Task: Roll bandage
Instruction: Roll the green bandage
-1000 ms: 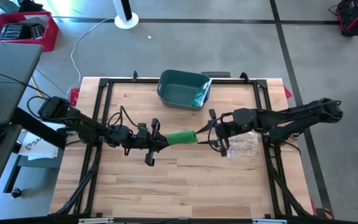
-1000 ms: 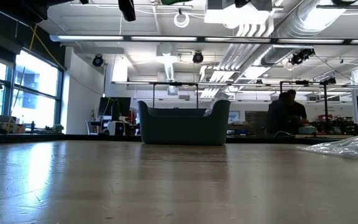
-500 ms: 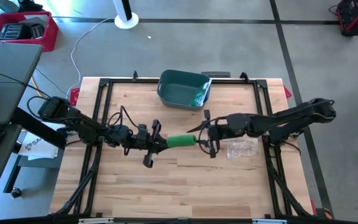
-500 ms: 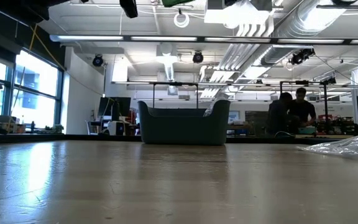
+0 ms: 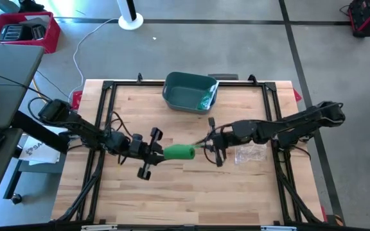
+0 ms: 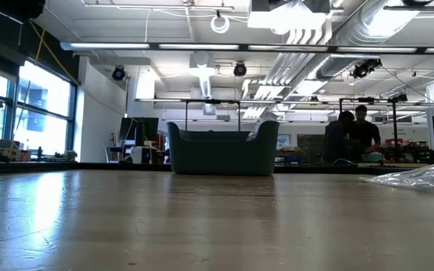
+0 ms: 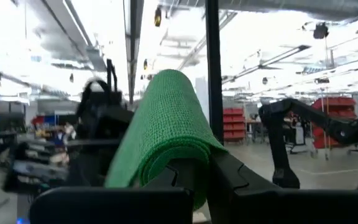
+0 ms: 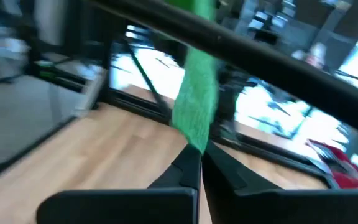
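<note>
A green bandage [image 5: 178, 152], mostly wound into a roll, hangs above the middle of the wooden table [image 5: 191, 192]. My left gripper [image 5: 165, 153] is shut on the roll's left end; the roll [image 7: 166, 137] sticks out past the fingers in the left wrist view. My right gripper [image 5: 203, 147] stands just right of the roll, shut on the bandage's loose strip [image 8: 195, 102]. Neither gripper shows in the low view. My left gripper pinches the roll's near end [image 7: 182, 171] between its two fingers, coming level from the table's left and lying along the roll. The roll is lifted clear of the table and points toward the right gripper. My right gripper pinches the strip's free end [image 8: 194, 144] between its fingertips, coming roughly level from the table's right. The strip runs straight from the fingertips to the roll, clear of the table.
A teal bin [image 5: 190, 92] stands at the table's far middle, also in the low view [image 6: 221, 147]. A clear plastic bag [image 5: 249, 154] lies on the table under the right arm. Black frame rails [image 5: 101, 122] border the table. People stand in the room behind.
My right gripper has gone toward the table's left, up to the bandage, and shut on its loose end. My left gripper has turned about and drawn a little toward the left and near edges, carrying the roll with it; the green part now looks shorter and thicker.
</note>
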`<control>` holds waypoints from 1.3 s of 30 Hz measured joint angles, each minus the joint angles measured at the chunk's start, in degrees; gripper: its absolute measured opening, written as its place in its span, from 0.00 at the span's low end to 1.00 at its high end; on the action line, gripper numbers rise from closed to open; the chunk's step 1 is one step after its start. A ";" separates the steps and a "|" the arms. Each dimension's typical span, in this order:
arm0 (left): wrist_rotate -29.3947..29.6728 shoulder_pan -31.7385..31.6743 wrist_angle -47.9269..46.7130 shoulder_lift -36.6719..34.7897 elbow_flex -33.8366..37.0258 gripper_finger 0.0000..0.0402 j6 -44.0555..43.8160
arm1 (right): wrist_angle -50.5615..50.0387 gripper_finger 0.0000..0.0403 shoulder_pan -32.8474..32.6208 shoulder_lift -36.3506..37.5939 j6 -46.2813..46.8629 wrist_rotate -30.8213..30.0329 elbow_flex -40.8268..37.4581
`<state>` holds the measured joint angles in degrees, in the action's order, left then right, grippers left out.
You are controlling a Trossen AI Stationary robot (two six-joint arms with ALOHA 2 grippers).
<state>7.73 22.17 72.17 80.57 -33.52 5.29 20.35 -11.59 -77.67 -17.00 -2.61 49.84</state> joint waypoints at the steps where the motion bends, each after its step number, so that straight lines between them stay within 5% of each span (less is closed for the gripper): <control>1: 0.47 0.60 -0.17 -0.46 0.00 0.02 0.94 | 0.03 0.01 -0.65 0.00 -0.41 0.98 0.00; 4: 2.83 2.17 -1.31 -1.83 0.00 0.02 3.20 | 0.46 0.00 -2.32 0.00 -2.56 4.52 -0.02; 30: 16.41 1.71 -10.24 -3.21 0.00 0.02 6.92 | 4.29 0.00 -2.30 0.00 0.07 5.43 -0.02; 39: 16.56 1.84 -10.26 -3.21 0.00 0.02 6.83 | -5.88 0.15 0.25 0.93 -1.35 -4.51 -0.04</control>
<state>24.28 24.01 61.91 77.36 -33.52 12.12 14.47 -11.35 -76.74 -18.35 -7.13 49.80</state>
